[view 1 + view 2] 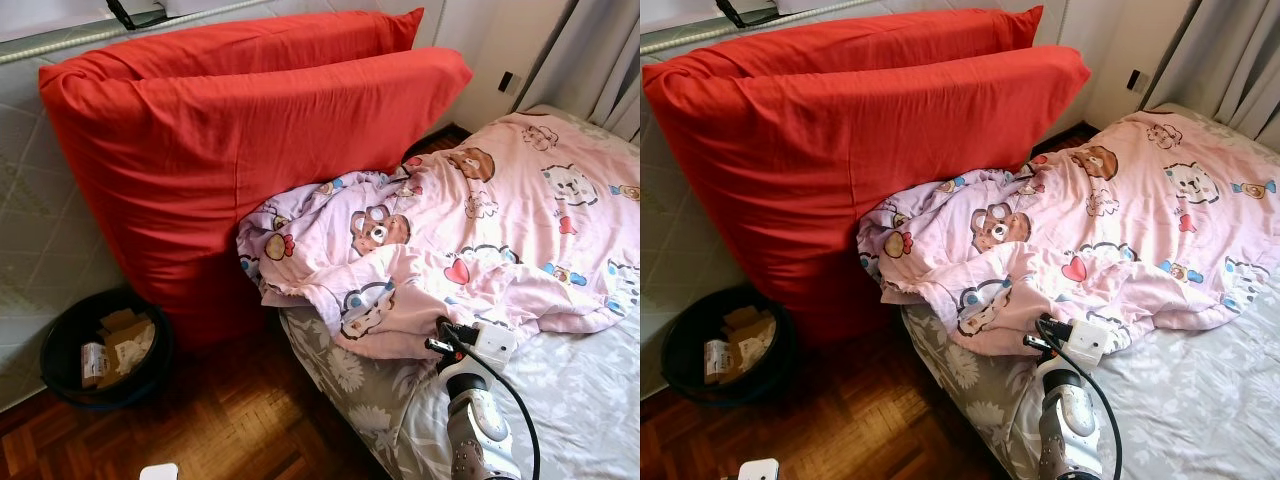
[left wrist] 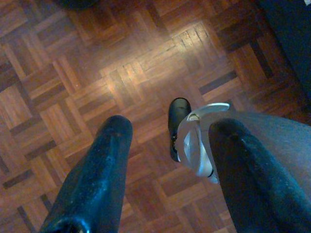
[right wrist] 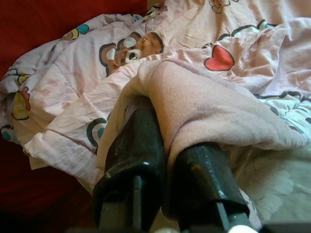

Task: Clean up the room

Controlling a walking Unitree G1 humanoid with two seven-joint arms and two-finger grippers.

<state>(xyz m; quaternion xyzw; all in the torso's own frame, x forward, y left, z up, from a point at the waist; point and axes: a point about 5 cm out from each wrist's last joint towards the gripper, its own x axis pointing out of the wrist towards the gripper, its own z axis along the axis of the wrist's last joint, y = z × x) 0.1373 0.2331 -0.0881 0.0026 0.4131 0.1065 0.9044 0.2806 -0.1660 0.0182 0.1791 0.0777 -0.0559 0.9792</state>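
The left gripper (image 2: 165, 170) hangs idle over the parquet floor (image 2: 73, 73), its fingers (image 2: 97, 179) spread and holding nothing. Right of the bin (image 1: 100, 350) and red pillows (image 1: 230, 150), the pink blanket (image 1: 480, 220) lies crumpled on the bed (image 1: 570, 400), and the right gripper (image 3: 167, 141) pinches a fold at its near edge. That thin pinch could slip under a pull, or the blanket could drag off the bed's left side onto the floor.
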